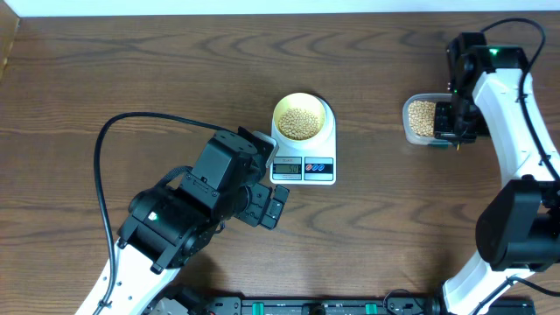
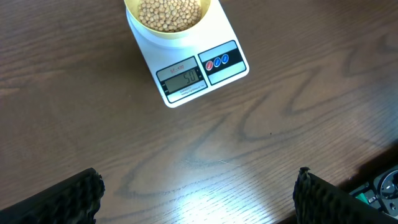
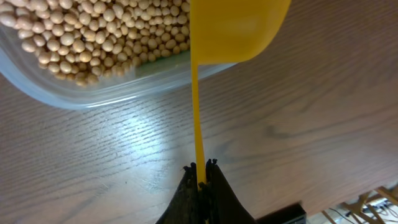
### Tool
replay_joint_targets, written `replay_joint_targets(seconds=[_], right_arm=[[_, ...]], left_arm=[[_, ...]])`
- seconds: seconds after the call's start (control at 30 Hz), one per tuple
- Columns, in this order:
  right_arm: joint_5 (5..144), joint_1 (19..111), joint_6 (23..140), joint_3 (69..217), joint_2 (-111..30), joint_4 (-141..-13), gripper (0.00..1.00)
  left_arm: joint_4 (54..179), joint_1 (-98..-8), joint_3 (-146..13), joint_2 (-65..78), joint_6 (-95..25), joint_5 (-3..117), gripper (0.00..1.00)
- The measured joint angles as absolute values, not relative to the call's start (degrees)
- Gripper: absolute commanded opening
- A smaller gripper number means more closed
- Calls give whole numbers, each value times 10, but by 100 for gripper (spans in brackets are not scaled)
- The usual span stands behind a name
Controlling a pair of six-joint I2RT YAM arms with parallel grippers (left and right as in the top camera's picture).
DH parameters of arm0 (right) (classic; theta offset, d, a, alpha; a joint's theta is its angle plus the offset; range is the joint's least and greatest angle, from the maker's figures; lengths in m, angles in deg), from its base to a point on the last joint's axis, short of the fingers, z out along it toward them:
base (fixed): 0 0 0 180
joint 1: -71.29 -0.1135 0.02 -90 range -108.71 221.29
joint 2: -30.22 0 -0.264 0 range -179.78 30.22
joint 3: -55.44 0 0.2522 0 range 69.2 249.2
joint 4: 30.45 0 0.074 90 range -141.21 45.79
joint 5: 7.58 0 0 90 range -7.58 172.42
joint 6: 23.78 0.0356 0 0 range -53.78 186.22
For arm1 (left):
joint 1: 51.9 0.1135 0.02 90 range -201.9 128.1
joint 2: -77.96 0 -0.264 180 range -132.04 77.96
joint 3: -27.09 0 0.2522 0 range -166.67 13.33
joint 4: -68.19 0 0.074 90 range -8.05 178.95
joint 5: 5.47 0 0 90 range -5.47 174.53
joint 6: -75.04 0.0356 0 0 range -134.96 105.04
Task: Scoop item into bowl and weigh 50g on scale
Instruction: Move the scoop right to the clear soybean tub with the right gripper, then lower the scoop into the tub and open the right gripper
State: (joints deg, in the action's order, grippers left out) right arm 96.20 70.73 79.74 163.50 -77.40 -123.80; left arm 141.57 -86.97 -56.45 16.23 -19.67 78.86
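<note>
Scale: the white rectangular digital kitchen scale (image 1: 304, 169) sits mid-table on the dark brown wooden table (image 1: 131, 70), with its grey display and red and blue buttons on the near edge.
Readout: in the left wrist view the digits look like 50, though they're small.
Bowl: the small round pale yellow-cream bowl (image 1: 276, 112) is right on top of the scale, covering most of the platform.
Beans in bowl: a heap of small round beige-tan beans (image 1: 298, 121) fills the bowl's middle.
Left gripper: the left gripper (image 2: 199, 186) has its black fingers spread wide with nothing between them. It hovers over bare wood just in front of the scale, touching neither scale nor bowl.
Tub: the clear rectangular plastic tub (image 3: 93, 96) is well off to the right of the scale, with more of the same beans inside.
Right gripper: the right gripper (image 3: 200, 171) is pressed together, pinching the thin handle of the yellow plastic measuring spoon (image 3: 236, 25).
Spoon: its scoop end is at the tub's near rim, seen from underneath. Whether it carries beans, I can't tell.
</note>
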Motion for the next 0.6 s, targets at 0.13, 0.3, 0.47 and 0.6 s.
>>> replay_joint_targets(seconds=[0.13, 0.3, 0.47, 0.6], right_arm=[[975, 688, 814, 1635, -774, -1243, 2], [979, 672, 824, 1635, -774, -1247, 1], [947, 673, 824, 1633, -774, -1240, 1], [933, 674, 824, 1616, -774, -1226, 1]], left_arm=[[1416, -870, -564, 162, -197, 789, 100], [1416, -870, -564, 162, -197, 789, 100], [1416, -870, -564, 162, -197, 789, 100], [1416, -870, -564, 162, -197, 789, 100]])
